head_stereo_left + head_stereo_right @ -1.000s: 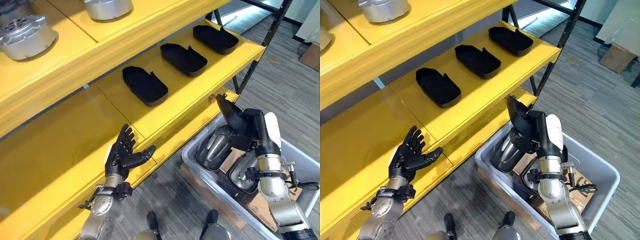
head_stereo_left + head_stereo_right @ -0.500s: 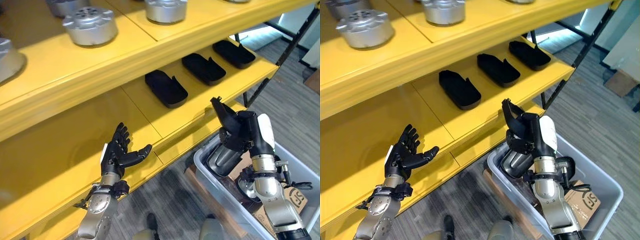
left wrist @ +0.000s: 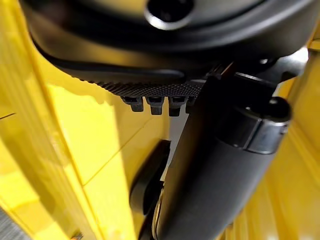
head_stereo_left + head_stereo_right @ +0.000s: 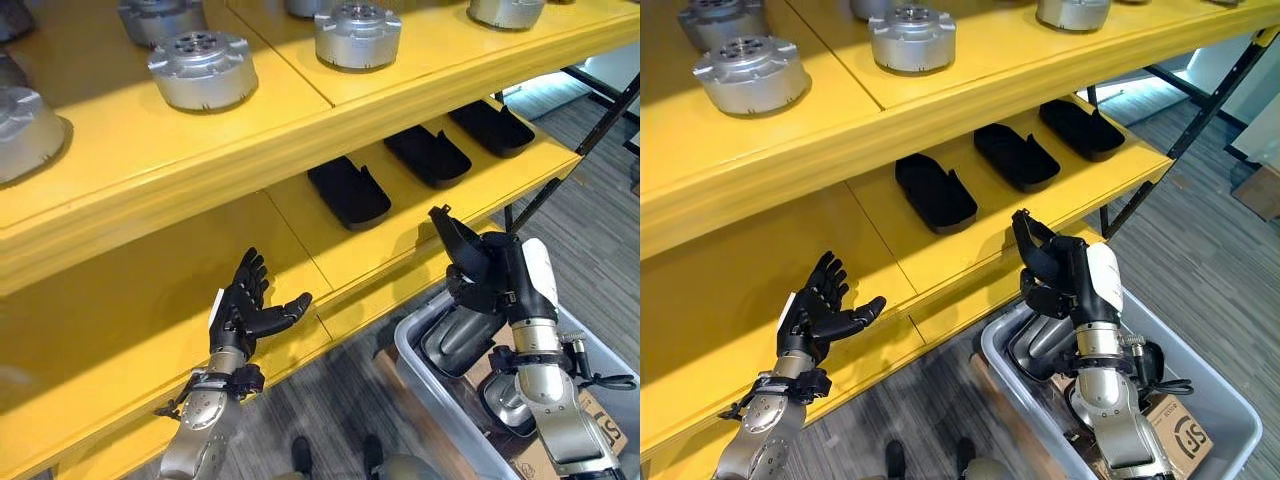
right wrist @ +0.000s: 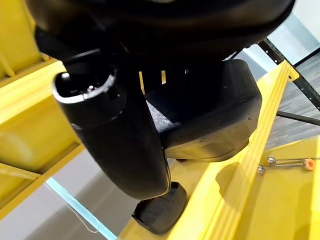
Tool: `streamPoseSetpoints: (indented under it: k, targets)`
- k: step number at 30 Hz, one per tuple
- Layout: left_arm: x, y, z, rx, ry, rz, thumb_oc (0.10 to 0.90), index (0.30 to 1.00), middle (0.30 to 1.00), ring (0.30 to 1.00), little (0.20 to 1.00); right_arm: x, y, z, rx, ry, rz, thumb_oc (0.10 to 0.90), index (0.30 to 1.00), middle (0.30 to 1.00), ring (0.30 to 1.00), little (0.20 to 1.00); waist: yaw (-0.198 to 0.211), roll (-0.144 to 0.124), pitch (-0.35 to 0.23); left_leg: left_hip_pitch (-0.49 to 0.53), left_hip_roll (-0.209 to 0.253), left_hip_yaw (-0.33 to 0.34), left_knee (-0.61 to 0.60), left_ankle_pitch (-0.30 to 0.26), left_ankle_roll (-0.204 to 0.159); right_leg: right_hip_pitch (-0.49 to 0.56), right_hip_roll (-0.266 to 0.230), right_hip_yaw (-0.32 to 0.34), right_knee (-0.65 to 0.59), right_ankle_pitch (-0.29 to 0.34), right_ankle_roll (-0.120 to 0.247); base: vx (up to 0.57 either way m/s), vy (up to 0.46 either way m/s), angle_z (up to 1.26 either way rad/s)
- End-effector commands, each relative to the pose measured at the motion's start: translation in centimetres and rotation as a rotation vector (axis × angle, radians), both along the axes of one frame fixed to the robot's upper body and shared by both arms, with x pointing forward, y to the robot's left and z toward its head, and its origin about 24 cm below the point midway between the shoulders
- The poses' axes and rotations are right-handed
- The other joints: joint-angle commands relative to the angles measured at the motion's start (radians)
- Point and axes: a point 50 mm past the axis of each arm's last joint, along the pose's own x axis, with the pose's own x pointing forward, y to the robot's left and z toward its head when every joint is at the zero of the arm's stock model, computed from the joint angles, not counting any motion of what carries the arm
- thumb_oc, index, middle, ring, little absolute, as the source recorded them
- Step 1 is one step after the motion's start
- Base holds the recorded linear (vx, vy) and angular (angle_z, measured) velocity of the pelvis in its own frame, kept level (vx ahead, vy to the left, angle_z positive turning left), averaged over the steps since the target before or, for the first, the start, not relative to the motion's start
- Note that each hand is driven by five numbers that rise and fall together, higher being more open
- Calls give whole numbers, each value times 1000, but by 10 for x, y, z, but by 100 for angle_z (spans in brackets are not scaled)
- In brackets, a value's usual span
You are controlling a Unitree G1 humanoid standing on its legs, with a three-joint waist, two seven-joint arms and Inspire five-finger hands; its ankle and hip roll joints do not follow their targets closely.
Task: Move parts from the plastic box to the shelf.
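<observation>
- Black part (image 4: 1032,248) sits pinched in the right hand (image 4: 1072,282), thumb and fingers curled round it, held above the plastic box (image 4: 1210,388) and just in front of the middle shelf (image 4: 940,262) edge.
- Judged step: carry part to shelf and set it in the row. To do it well, the robot shd lift it clear of the shelf lip first, then go in level w/ the open side up like the others, and release only once it rests flat.
- Free spot looks to be the bare shelf nr the closest tray-shaped part (image 4: 935,192); keeping the same spacing avoids bumping that one.
- Left hand (image 4: 812,318) hovers at the shelf front, fingers spread and straight, holding nothing; best kept out of the way.
- Count: 3 black parts on the middle shelf, 1 in hand; several silver round housings (image 4: 750,73) on the upper shelf, not all visible; 1 box, w/ at least 2 metal parts (image 4: 462,338) inside.
</observation>
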Motion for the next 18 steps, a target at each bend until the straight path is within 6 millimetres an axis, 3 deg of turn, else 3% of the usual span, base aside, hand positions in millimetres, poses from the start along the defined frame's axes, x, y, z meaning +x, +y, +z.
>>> streamPoseSetpoints:
  k: [1, 5, 7, 10, 12, 13, 14, 15, 16, 17, 18]
  targets:
    - [8, -2, 46, 5, -251, -7, 900, 1000, 1000, 1000, 1000, -3, 6, 65, -45, -368, 54, 400, 300, 300, 300, 300, 2, -24, -110, 36, -77, 48, 3, -81, 30, 4, 57, 84, -26, -27, 36, -37, -102, 11]
    - [8, -2, 46, 5, -253, -5, 900, 1000, 1000, 1000, 1000, -4, 6, 71, -46, -398, 62, 400, 300, 300, 300, 300, 6, -29, -89, 4, -74, 33, 92, -103, 15, 20, 49, 64, -37, -28, 23, -57, -111, 18]
    - [9, -2, 48, 4, -263, -3, 900, 1000, 1000, 1000, 1000, -6, 6, 77, -51, -429, 69, 400, 300, 300, 300, 300, 5, -36, -63, -46, -74, 31, 209, -130, -1, 20, 38, 50, -24, -30, 13, -116, -101, 29]
    - [10, -3, 49, -13, -270, -1, 900, 1000, 1000, 1000, 1000, -6, 5, 85, -63, -473, 63, 400, 300, 300, 300, 300, -10, -49, -37, -98, 1, 102, 328, -149, -20, 10, 12, 20, -2, -35, 2, -131, -43, 51]
    - [9, 0, 48, -15, -272, 14, 900, 1000, 1000, 1000, 1000, -7, 8, 87, -60, -494, 69, 400, 300, 300, 300, 300, -3, -57, -40, -101, 69, 85, 332, -135, -26, 4, 1, 18, 14, -37, -1, -31, -4, 53]
    - [9, 1, 48, -12, -268, 18, 900, 1000, 1000, 1000, 1000, -7, 9, 87, -58, -496, 74, 400, 300, 300, 300, 300, -2, -57, -44, -91, 100, 72, 315, -115, -32, 4, -1, 18, 20, -43, 1, 12, 2, 8]
    - [9, 1, 48, -12, -268, 18, 900, 1000, 1000, 1000, 1000, -7, 9, 87, -58, -496, 74, 400, 300, 300, 300, 300, -2, -57, -44, -87, 100, 71, 309, -112, -34, 5, -1, 17, 21, -44, 0, 43, 20, -2]
    - [7, 3, 47, -11, -267, 32, 900, 1000, 1000, 1000, 1000, -7, 10, 89, -58, -513, 79, 400, 300, 300, 300, 300, 4, -55, -49, -74, 159, 40, 283, -67, -49, 6, -3, 21, 36, -59, 2, 32, 9, 5]
    - [7, 3, 47, -13, -266, 36, 900, 1000, 1000, 1000, 1000, -8, 9, 89, -60, -516, 73, 400, 300, 300, 300, 300, 0, -52, -55, -56, 178, 45, 254, -35, -55, 0, -2, 14, 38, -61, 0, 72, 71, 8]
    - [6, 3, 46, -15, -263, 46, 900, 1000, 1000, 1000, 1000, -7, 8, 90, -58, -528, 64, 400, 300, 300, 300, 300, -2, -36, -63, -30, 236, 40, 191, 42, -78, -5, 5, 1, 61, -82, 1, 51, 88, 12]
    - [6, 3, 47, -20, -265, 51, 900, 1000, 1000, 1000, 1000, -8, 7, 91, -62, -535, 62, 400, 300, 300, 300, 300, -6, -27, -63, -18, 267, 47, 159, 76, -89, -14, 6, -11, 88, -96, 0, 54, 83, 12]
